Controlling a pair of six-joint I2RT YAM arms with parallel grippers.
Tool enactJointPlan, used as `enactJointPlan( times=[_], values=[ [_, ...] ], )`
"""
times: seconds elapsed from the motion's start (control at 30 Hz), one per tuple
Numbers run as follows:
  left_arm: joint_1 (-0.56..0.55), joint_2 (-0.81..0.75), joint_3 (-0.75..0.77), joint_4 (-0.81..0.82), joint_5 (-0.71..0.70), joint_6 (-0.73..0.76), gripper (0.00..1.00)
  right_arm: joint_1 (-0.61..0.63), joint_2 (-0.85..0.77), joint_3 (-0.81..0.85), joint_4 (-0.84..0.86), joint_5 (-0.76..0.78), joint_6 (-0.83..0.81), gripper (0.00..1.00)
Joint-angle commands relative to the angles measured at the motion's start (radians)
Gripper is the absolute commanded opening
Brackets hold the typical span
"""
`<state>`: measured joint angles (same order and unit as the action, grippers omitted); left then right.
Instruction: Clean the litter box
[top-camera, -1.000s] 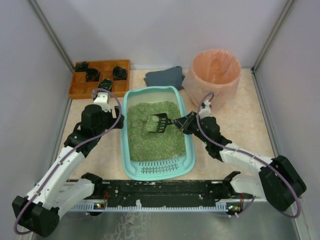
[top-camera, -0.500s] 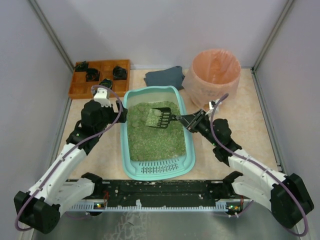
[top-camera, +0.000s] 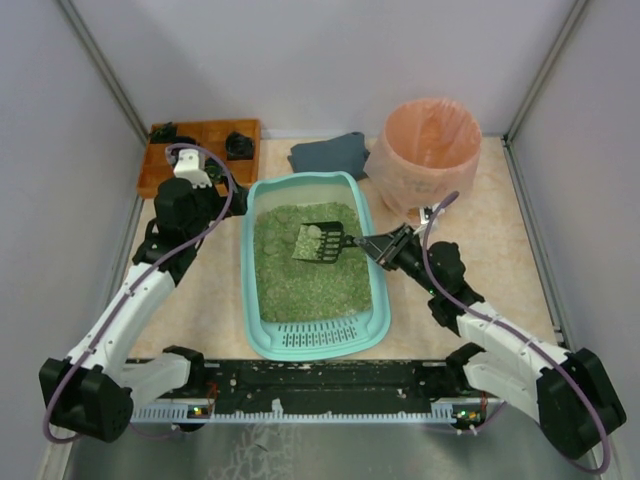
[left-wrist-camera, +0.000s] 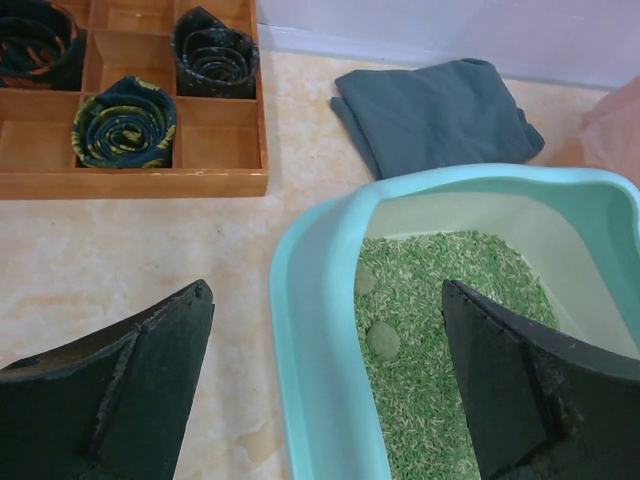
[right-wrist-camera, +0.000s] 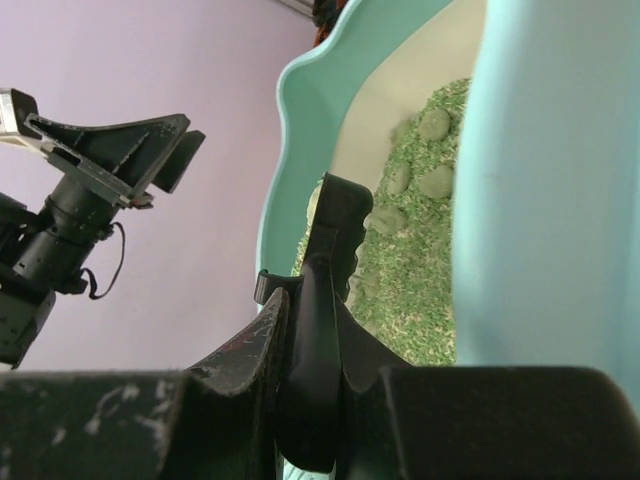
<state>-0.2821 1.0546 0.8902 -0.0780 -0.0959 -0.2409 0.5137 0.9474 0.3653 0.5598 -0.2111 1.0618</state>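
Now, litter box (top-camera: 247, 270): it lies in the middle of the desk (top-camera: 200, 300), long side running from 6 to 12 o'clock, grille end at 6, green litter inside.
Clumps: some pale lumps (left-wrist-camera: 382, 340) lie in the litter near the 12 o'clock end.
Scoop (top-camera: 322, 241): black, above the far half of the box, with its handle pointing to 3 o'clock. It seems to carry one pale lump and some green litter.
Right hand (top-camera: 368, 243): pressed together on the scoop handle, just over the box rim at 3 o'clock.
Left hand (left-wrist-camera: 325, 390): spread wide and holding nothing, above the box corner at 11 o'clock.
Bin (top-camera: 430, 150): lined with a pink bag, at 1 o'clock from the box and near it.
Around: a dark folded cloth (top-camera: 330, 155) at 12 o'clock, a wooden tray (left-wrist-camera: 130, 185) at 10 o'clock.
Step, as I judge: lifting the load above the litter.
Risk 1: the lump can roll off onto the desk if the scoop tilts on the way.
Risk 2: the thin handle may twist between the fingers, because the weight sits far from the grip.
Risk 3: the scoop may catch the soft bag edge and push the bin.
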Motion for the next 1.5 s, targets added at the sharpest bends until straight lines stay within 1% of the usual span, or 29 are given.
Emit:
enactJointPlan(
  times=[0.0,0.07,0.17,0.27,0.3,0.33,0.37,0.47,0.53,0.6,0.63,0.7,0.73,0.8,0.87,0.9,0.97,1.07,1.1,1.2,1.27,1.33,1.37,1.47],
  values=[
    [0.026,0.019,0.038,0.09,0.001,-0.01,1.0,-0.027,-0.074,-0.016,0.038,0.013,-0.015,0.0],
    [0.033,0.03,0.035,0.116,0.003,-0.008,1.0,-0.026,-0.057,0.006,0.028,-0.019,-0.022,0.0],
    [0.047,0.055,0.045,0.134,0.012,-0.017,1.0,-0.028,-0.028,-0.002,0.128,-0.08,0.025,0.0],
    [0.059,0.07,0.061,0.131,0.037,-0.022,1.0,-0.059,-0.09,-0.017,0.053,-0.028,0.01,0.0],
    [0.061,0.067,0.059,0.13,0.053,-0.015,1.0,-0.064,-0.112,-0.036,0.065,0.0,0.03,0.0],
    [0.062,0.064,0.05,0.13,0.074,-0.002,1.0,-0.063,-0.113,-0.056,0.105,0.006,0.063,0.0],
    [0.063,0.059,0.036,0.139,0.097,0.013,1.0,-0.061,-0.093,-0.067,0.174,-0.02,0.094,0.0],
    [0.063,0.048,0.005,0.154,0.152,0.018,1.0,-0.059,0.023,-0.072,0.383,-0.156,0.154,0.0],
    [0.063,0.044,0.002,0.151,0.193,0.03,1.0,-0.095,0.035,-0.12,0.466,-0.148,0.212,0.0],
    [0.064,0.037,0.007,0.132,0.2,0.047,1.0,-0.125,-0.002,-0.171,0.442,-0.085,0.26,0.0],
    [0.063,0.029,0.004,0.127,0.189,0.05,1.0,-0.124,-0.008,-0.163,0.414,-0.074,0.249,0.0],
    [0.063,0.018,-0.005,0.125,0.168,0.052,1.0,-0.089,0.023,-0.097,0.366,-0.121,0.19,0.0],
    [0.063,0.017,-0.009,0.125,0.163,0.052,1.0,-0.069,0.044,-0.073,0.37,-0.146,0.173,0.0],
    [0.063,0.02,-0.005,0.121,0.16,0.06,1.0,-0.071,0.053,-0.069,0.4,-0.168,0.172,0.0],
    [0.063,0.021,0.002,0.108,0.151,0.067,1.0,-0.117,0.009,-0.099,0.336,-0.105,0.185,0.0],
    [0.063,0.02,0.003,0.107,0.145,0.069,1.0,-0.121,-0.016,-0.105,0.298,-0.074,0.186,0.0],
    [0.063,0.017,-0.003,0.112,0.14,0.068,1.0,-0.097,-0.01,-0.072,0.267,-0.1,0.147,0.0],
    [0.063,0.029,0.003,0.113,0.151,0.069,1.0,-0.055,0.046,-0.022,0.311,-0.174,0.106,0.0],
    [0.063,0.032,0.009,0.107,0.154,0.072,1.0,-0.064,0.042,-0.035,0.315,-0.161,0.11,0.0],
    [0.063,0.026,0.008,0.098,0.145,0.074,1.0,-0.1,-0.03,-0.09,0.246,-0.068,0.14,0.0],
    [0.063,0.015,-0.002,0.108,0.144,0.071,1.0,-0.091,-0.024,-0.047,0.206,-0.122,0.091,0.0],
    [0.063,0.019,0.001,0.111,0.151,0.07,1.0,-0.083,0.0,0.004,0.2,-0.188,0.042,0.0],
    [0.063,0.022,0.007,0.108,0.154,0.073,1.0,-0.083,-0.002,0.008,0.208,-0.192,0.036,0.0],
    [0.063,0.019,0.013,0.091,0.143,0.079,1.0,-0.083,-0.04,0.017,0.143,-0.141,-0.006,0.0]
  ],
)
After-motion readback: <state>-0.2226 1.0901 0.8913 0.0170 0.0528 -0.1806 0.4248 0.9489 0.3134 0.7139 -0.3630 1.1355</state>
